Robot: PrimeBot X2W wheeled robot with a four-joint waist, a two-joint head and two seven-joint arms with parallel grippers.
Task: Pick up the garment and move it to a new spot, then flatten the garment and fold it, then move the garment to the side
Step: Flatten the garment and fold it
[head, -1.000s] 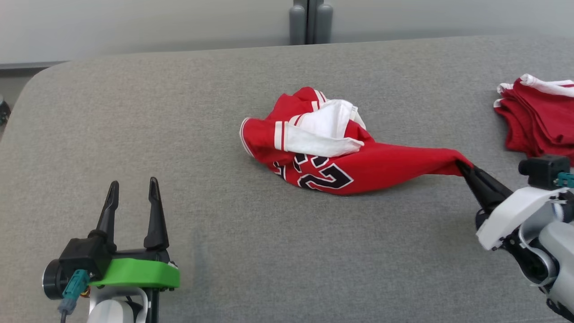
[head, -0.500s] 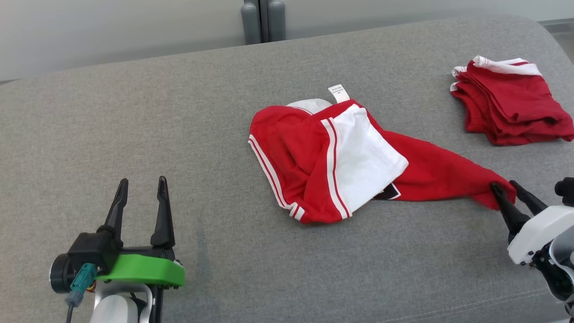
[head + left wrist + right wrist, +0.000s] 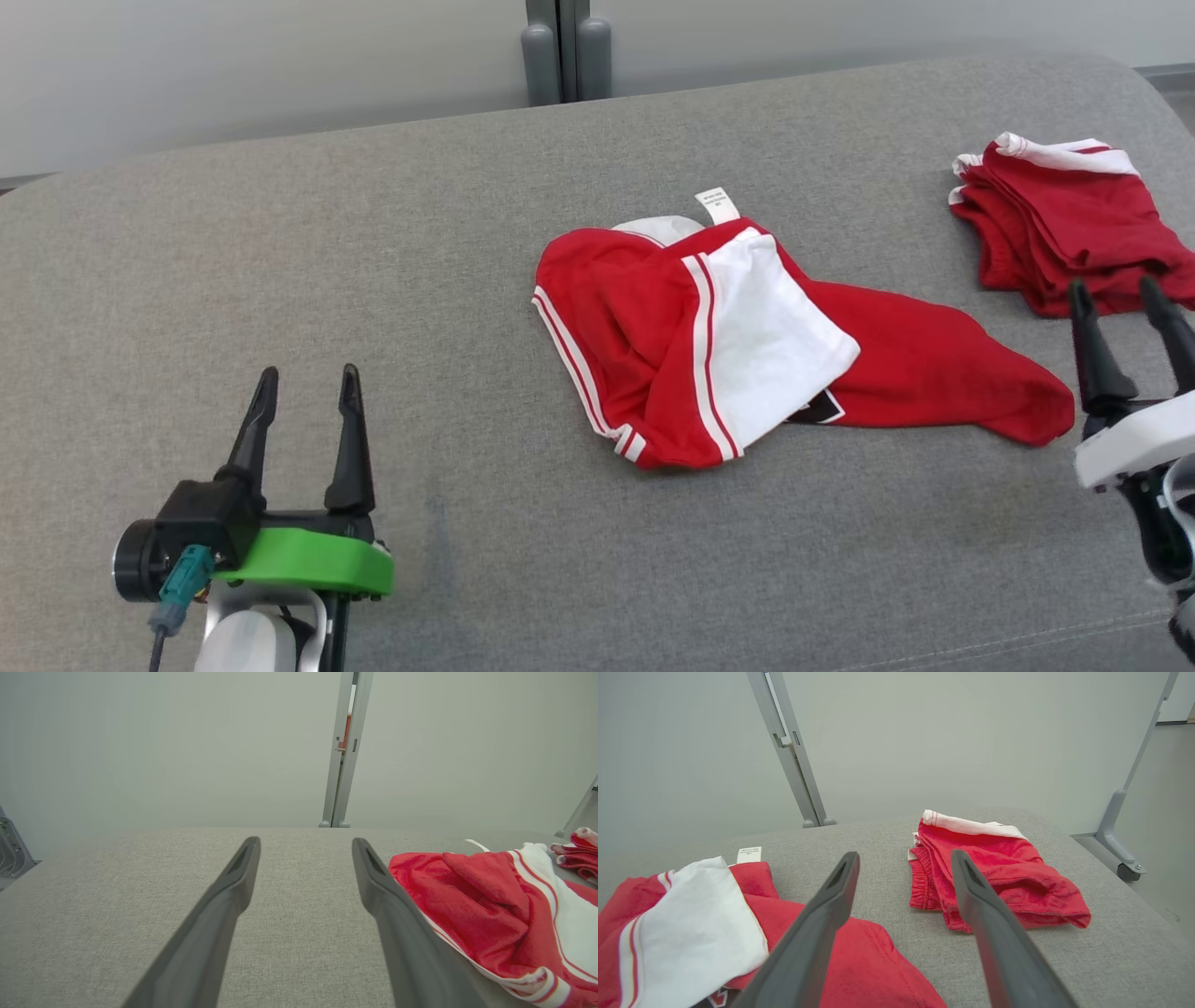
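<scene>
Released since a second ago, the right-hand corner of the garment (image 3: 775, 355) lies free on the grey surface (image 3: 373, 233). The right claw (image 3: 1113, 285), pinched tight on that corner back then, now stands off to the right of the cloth's tip with its fingers spread and nothing between them. The garment has also turned over: the black numerals that faced up are almost hidden, and a white panel edged with red stripes lies on top. It sits crumpled near the middle of the surface, its red body bunched to the left and a red tail stretching right toward the right claw. A small white label (image 3: 717, 205) pokes out at its far edge. Beyond the right claw's fingertips, at the far right of the surface, rests a folded pile (image 3: 1064, 224) of red cloth with white trim, apart from the garment. The left claw (image 3: 310, 371) is at the near left, fingers spread and empty, clear of the garment.
</scene>
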